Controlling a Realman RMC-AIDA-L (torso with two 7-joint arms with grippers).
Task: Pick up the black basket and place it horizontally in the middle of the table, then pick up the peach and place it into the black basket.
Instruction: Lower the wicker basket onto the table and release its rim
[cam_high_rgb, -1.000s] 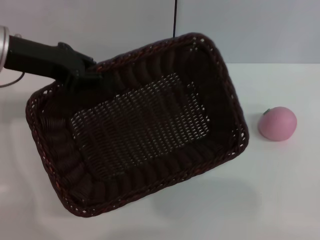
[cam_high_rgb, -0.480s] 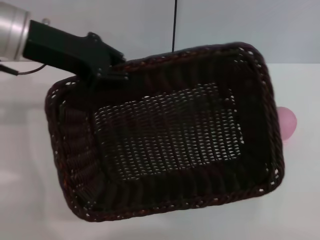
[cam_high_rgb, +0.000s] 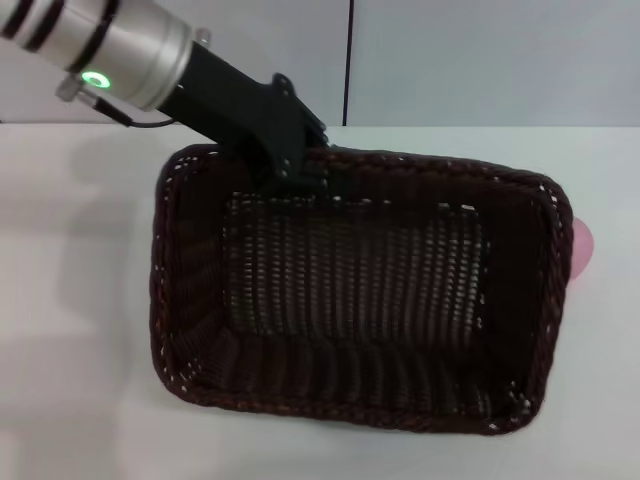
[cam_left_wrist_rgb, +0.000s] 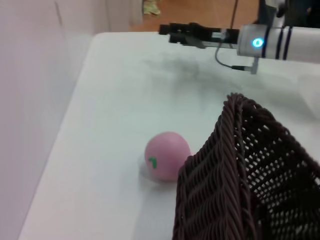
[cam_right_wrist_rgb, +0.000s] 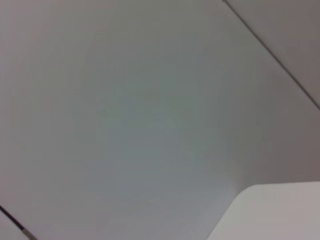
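The black basket (cam_high_rgb: 360, 290) fills the middle of the head view, long side across, over the white table (cam_high_rgb: 70, 300). My left gripper (cam_high_rgb: 298, 172) is shut on the basket's far rim, near its left end, and seems to hold it slightly off the table. The pink peach (cam_high_rgb: 583, 248) peeks out behind the basket's right rim. In the left wrist view the peach (cam_left_wrist_rgb: 166, 155) lies on the table (cam_left_wrist_rgb: 120, 90) just beside a basket corner (cam_left_wrist_rgb: 240, 175). My right gripper (cam_left_wrist_rgb: 172, 30) shows far off there, beyond the peach.
A grey wall with a dark vertical seam (cam_high_rgb: 350, 60) stands behind the table. The right wrist view shows only wall and a table corner (cam_right_wrist_rgb: 280, 215). Bare table lies left of and in front of the basket.
My left arm has swung the basket to the right and turned it from slanted to nearly level across the table. The basket now hides most of the peach.
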